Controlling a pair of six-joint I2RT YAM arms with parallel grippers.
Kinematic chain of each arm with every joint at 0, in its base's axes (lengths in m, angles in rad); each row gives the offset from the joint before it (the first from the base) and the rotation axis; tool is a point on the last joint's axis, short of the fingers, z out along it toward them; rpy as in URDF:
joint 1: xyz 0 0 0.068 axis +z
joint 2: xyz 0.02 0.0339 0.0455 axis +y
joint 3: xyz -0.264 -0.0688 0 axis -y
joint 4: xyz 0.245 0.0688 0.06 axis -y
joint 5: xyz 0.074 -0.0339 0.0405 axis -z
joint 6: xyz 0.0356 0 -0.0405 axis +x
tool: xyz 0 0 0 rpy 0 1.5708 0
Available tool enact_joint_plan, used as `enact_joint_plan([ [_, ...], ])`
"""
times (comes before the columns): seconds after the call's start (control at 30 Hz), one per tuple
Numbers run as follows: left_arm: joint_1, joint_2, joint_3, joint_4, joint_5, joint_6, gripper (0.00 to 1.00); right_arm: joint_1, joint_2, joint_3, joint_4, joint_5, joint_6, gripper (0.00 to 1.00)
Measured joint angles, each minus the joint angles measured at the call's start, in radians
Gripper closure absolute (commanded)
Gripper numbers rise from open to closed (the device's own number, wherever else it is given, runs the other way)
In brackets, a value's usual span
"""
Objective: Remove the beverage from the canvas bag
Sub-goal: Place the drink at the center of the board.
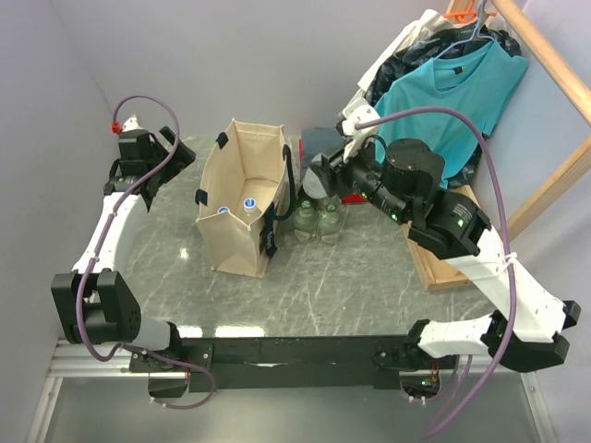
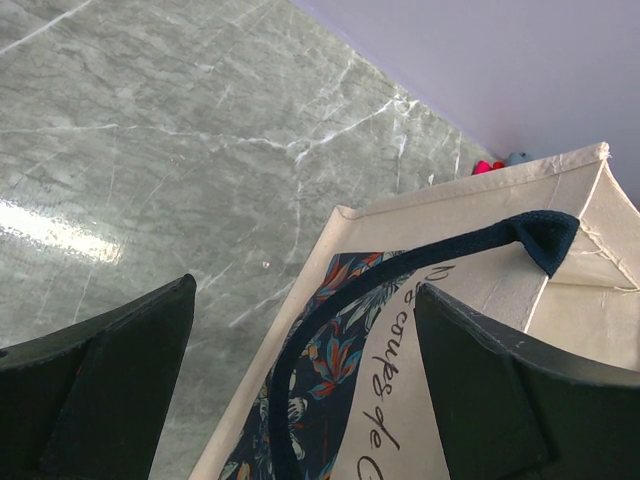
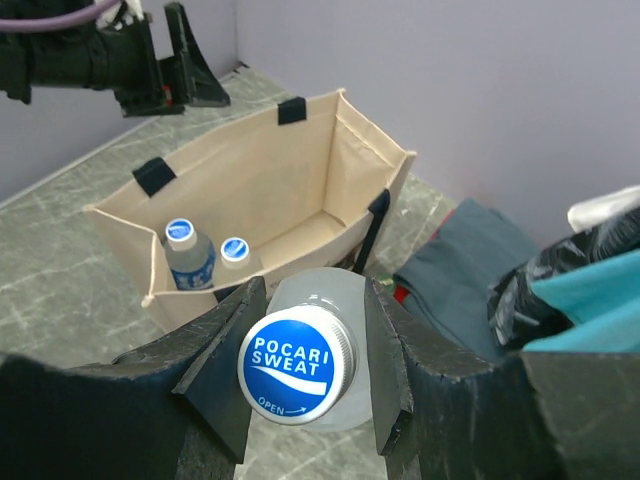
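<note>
The beige canvas bag [image 1: 238,242] stands open on the marble table with black strap handles. Two blue-capped bottles [image 1: 247,205] stand inside it, also seen in the right wrist view as bottles [image 3: 185,255] in the bag [image 3: 250,190]. My right gripper [image 3: 305,360] is shut on a clear beverage bottle with a blue Pocari Sweat cap [image 3: 297,365], held off the table to the right of the bag. In the top view that gripper [image 1: 319,182] hangs above two bottles [image 1: 317,221] standing beside the bag. My left gripper [image 2: 305,390] is open at the bag's [image 2: 470,230] far left side, holding nothing.
A teal shirt [image 1: 443,92] and dark clothes hang on a wooden rack at the back right. A grey folded cloth [image 3: 460,260] lies to the right of the bag. A wooden board [image 1: 443,263] sits under the right arm. Walls close in the left side.
</note>
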Motion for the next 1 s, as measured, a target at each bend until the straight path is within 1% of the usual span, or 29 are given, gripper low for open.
enact_joint_plan([
  [0.2, -0.004, 0.000, 0.000, 0.000, 0.000, 0.000, 0.04, 0.000, -0.056, -0.065, -0.008, 0.072, 0.011, 1.00],
  [0.5, -0.011, 0.000, 0.000, 0.003, 0.000, 0.000, 0.04, -0.008, -0.084, -0.097, -0.015, 0.190, 0.027, 1.00],
  [0.77, -0.020, 0.000, -0.001, 0.004, 0.005, 0.000, 0.04, -0.028, -0.085, -0.097, -0.054, 0.161, 0.077, 1.00],
  [1.0, -0.027, 0.000, -0.010, 0.007, 0.008, 0.000, 0.04, -0.032, -0.104, -0.137, -0.099, 0.074, 0.145, 1.00],
])
